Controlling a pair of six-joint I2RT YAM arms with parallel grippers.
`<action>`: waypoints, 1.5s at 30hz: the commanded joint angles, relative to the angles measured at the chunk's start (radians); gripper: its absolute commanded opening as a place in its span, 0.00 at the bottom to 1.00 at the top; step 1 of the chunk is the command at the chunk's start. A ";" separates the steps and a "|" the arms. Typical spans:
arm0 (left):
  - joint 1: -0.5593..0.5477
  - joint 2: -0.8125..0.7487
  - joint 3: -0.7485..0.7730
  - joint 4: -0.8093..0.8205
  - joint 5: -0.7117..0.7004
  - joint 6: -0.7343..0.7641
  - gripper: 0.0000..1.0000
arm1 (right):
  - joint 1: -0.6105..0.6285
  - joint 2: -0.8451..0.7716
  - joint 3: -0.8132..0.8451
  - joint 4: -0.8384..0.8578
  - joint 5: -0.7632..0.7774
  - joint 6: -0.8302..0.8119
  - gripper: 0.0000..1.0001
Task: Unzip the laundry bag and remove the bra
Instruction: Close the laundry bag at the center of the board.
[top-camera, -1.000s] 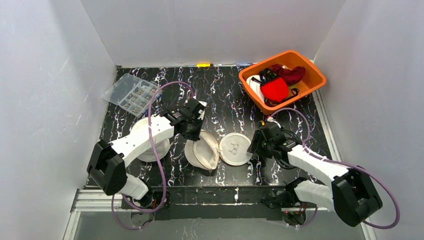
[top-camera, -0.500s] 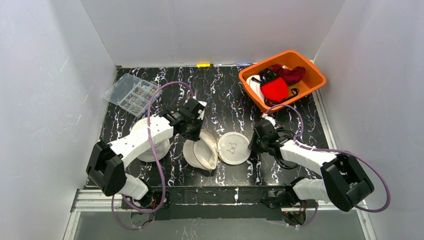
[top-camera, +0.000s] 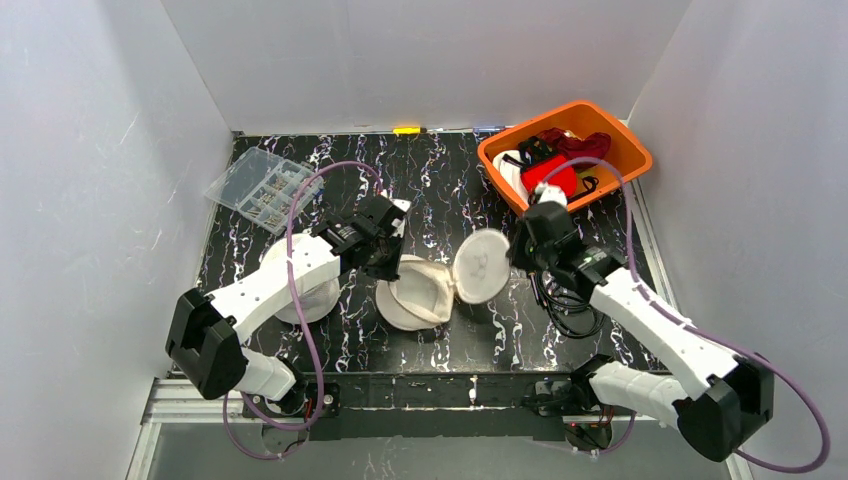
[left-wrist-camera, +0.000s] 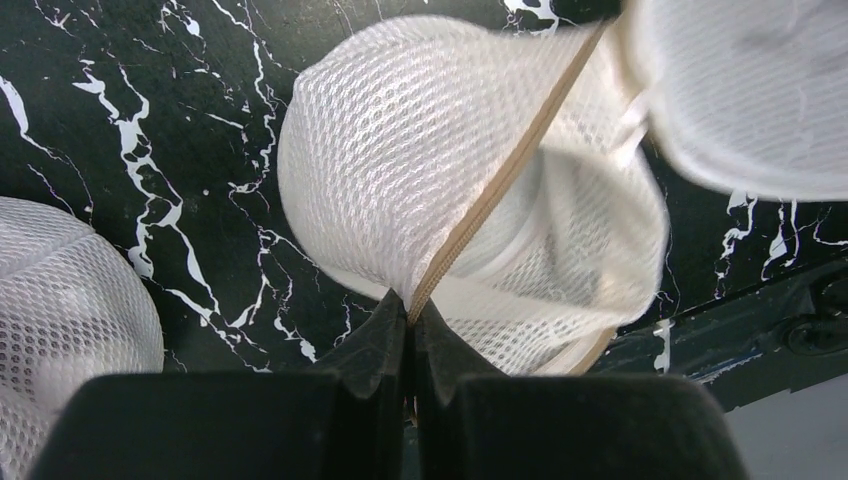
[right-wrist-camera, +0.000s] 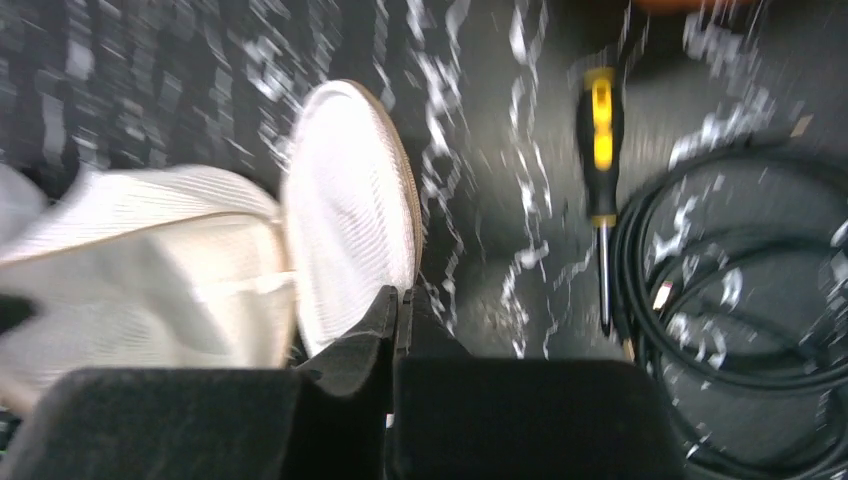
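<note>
Pinching the bag (top-camera: 415, 295) from two sides, I hold it in the middle of the surface (top-camera: 450, 190), between my two arms. My left claw (left-wrist-camera: 410, 325) is clamped together on the zip (left-wrist-camera: 495, 185) tape at the bag's left rim. My right claw (right-wrist-camera: 398, 300) is closed on the edge of the round flap (top-camera: 482, 265), which stands tilted up on its rim at the bag's right side. From the look of it the zip is already run round, and the flap hangs on only where it meets the body. That leaves the mouth gaping upward and toward the right, with its long axis running across from one claw to the other. The bra I cannot make out. My left wrist view looks into a pale mesh hollow with something pale inside, and I can't tell whether that is a cup or only the bag's lining, so I judge it lies inside. What matters next is that the opening lies just left of my right claw, on the far side of the flap it grips. That arm is the farther one to reach in, and it would have to let the flap go first. My left claw would then be the only hold on the rim, and the soft mesh could sag shut.
</note>
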 joint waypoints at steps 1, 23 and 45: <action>0.004 -0.038 0.050 -0.012 0.019 -0.026 0.00 | 0.006 -0.015 0.260 -0.181 0.067 -0.167 0.01; 0.090 0.291 0.365 -0.041 0.235 -0.049 0.08 | 0.005 0.020 0.652 -0.324 0.006 -0.366 0.01; 0.103 0.173 0.079 0.242 0.346 -0.257 0.74 | 0.008 0.032 0.616 -0.304 0.019 -0.329 0.01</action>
